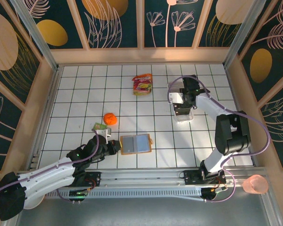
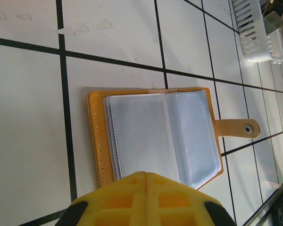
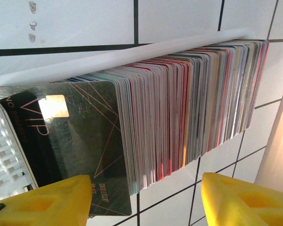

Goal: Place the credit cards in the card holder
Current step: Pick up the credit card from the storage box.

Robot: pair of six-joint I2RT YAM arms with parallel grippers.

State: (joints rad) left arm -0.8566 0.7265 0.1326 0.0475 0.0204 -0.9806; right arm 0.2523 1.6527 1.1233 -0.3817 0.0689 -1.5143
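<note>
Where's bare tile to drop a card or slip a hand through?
Free: far-left tiles, left of the snack packet and beyond the orange ball; centre strip between card holder and card tray. Crowded: around the left pincer, ball and holder.

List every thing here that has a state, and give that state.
card holder: open, lying flat, visible sleeves empty.
credit cards: packed on edge in the tray.
left gripper: shut, at the card holder's edge.
right gripper: open, at the card stack.
</note>
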